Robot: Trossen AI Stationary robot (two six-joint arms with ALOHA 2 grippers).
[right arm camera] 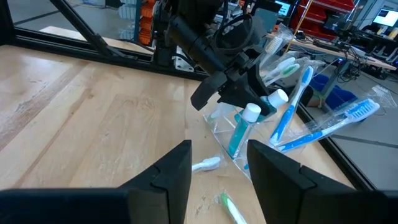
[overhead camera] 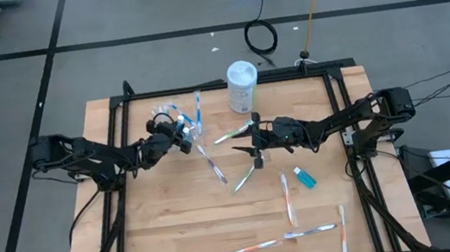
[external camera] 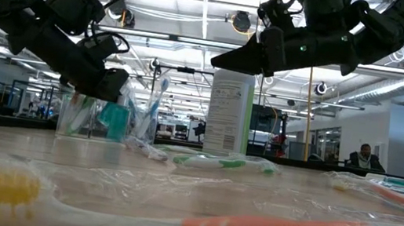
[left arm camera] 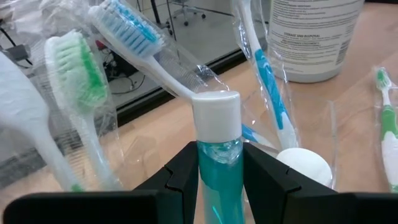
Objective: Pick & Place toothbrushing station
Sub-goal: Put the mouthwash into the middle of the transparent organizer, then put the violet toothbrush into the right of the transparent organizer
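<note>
A small clear cup (overhead camera: 194, 130) stands at the far left of the wooden table, with wrapped green (left arm camera: 74, 68) and blue (left arm camera: 127, 28) toothbrushes leaning in it. My left gripper (overhead camera: 181, 137) hovers at the cup, shut on a teal tube (left arm camera: 217, 168) with a white cap. A second white cap (left arm camera: 305, 167) shows inside the cup. My right gripper (right arm camera: 217, 168) hangs open over the table's middle, pointing at the cup (right arm camera: 222, 127), with nothing between its fingers. Another teal tube (overhead camera: 304, 177) lies flat on the table at the right. My left gripper pinches the tube's teal body just below the white cap (left arm camera: 217, 146) between its two fingers (left arm camera: 264, 171). The fingers come from the table's left, slanting slightly down. The tube (right arm camera: 239, 135) stands tilted, cap up, its lower end down in the cup.
A tall white canister (overhead camera: 242, 86) stands at the far edge, right of the cup. Loose wrapped toothbrushes lie on the table: one by the cup (overhead camera: 213, 164), two green ones near my right gripper (overhead camera: 235, 131) (overhead camera: 247, 175), and several toward the near right (overhead camera: 288, 200) (overhead camera: 283, 238).
</note>
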